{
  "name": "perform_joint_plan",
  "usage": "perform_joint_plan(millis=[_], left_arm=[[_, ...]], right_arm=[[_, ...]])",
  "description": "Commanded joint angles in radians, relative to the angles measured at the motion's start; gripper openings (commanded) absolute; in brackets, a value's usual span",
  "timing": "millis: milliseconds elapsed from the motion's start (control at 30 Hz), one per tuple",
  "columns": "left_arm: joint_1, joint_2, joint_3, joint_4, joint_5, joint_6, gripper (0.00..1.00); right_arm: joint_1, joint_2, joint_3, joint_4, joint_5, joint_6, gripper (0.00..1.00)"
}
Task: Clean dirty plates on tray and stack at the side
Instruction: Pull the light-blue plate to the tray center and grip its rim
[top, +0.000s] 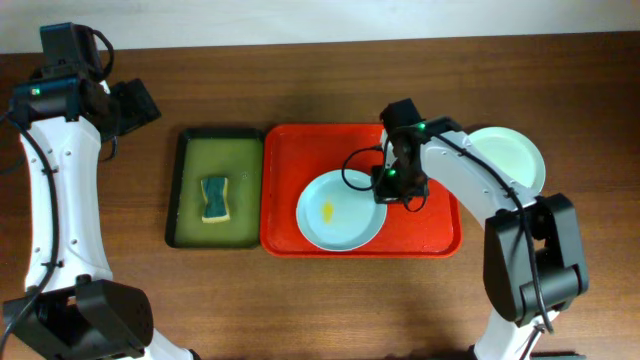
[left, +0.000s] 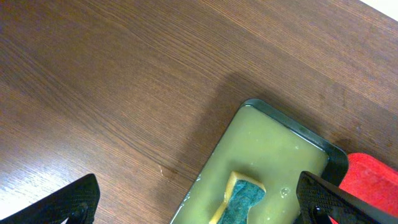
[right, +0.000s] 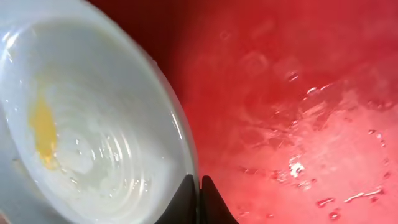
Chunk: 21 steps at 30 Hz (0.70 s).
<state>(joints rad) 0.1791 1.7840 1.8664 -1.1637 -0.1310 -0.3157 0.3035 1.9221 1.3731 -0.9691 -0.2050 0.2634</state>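
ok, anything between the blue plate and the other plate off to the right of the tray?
Nothing loose. The right gripper is shut on the blue plate at its rim. Only the raised right rim of the tray lies between it and the other plate, so it probably needs lifting clear.

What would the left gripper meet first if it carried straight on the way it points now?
Probably the bare table left of the dark green tray: the left wrist view shows it between the left gripper's open jaws, ahead. Depth is unclear, so the tray's rim might come first.
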Motion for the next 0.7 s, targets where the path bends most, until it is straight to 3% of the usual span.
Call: perform_joint_plan(millis=[0,200,233,267,300,400,433,467,500,533,567,600,633,667], left_arm=[[0.004,-0.005,0.011,-0.001,0.003,-0.013,0.99],[0.005,-0.005,0.011,-0.001,0.003,-0.013,0.99],[0.005,-0.005,0.011,-0.001,0.003,-0.013,0.99],[0.004,-0.005,0.011,-0.001,0.003,-0.013,0.99],[0.004,-0.005,0.011,-0.001,0.003,-0.013,0.99],[0.004,-0.005,0.011,-0.001,0.003,-0.013,0.99],[0.005,-0.005,0.011,-0.001,0.003,-0.013,0.99],[0.004,-0.005,0.011,-0.001,0.003,-0.013,0.99],[0.004,-0.005,0.011,-0.001,0.003,-0.013,0.99],[0.005,-0.005,0.011,-0.001,0.003,-0.013,0.99],[0.004,-0.005,0.011,-0.001,0.003,-0.013,0.99],[0.005,-0.005,0.011,-0.001,0.003,-0.013,0.99],[0.004,-0.005,0.011,-0.001,0.003,-0.013,0.99],[0.004,-0.005,0.011,-0.001,0.003,-0.013,0.99]], right_arm=[[0.002,-0.018,0.001,0.017,0.059,0.143,0.04],[0.004,-0.018,0.001,0.087,0.17,0.19,0.08],[0.004,-0.016,0.0,0.096,0.181,0.19,0.22],[0.004,-0.014,0.0,0.098,0.18,0.19,0.55],[0.004,-0.014,0.0,0.098,0.18,0.176,0.64],[-0.05,-0.058,0.11,-0.06,0.017,0.108,0.62],[-0.078,-0.086,0.153,-0.107,-0.053,0.108,0.96],[-0.096,-0.095,0.157,-0.113,-0.087,0.108,0.99],[-0.106,-0.091,0.157,-0.13,-0.091,0.108,0.98],[-0.108,-0.087,0.156,-0.171,-0.09,0.108,0.63],[-0.104,-0.087,0.148,-0.206,-0.09,0.108,0.2],[-0.087,-0.087,0.114,-0.204,-0.091,0.112,0.06],[-0.065,-0.087,0.064,-0.173,-0.09,0.112,0.04],[-0.052,-0.087,0.027,-0.134,-0.091,0.112,0.16]])
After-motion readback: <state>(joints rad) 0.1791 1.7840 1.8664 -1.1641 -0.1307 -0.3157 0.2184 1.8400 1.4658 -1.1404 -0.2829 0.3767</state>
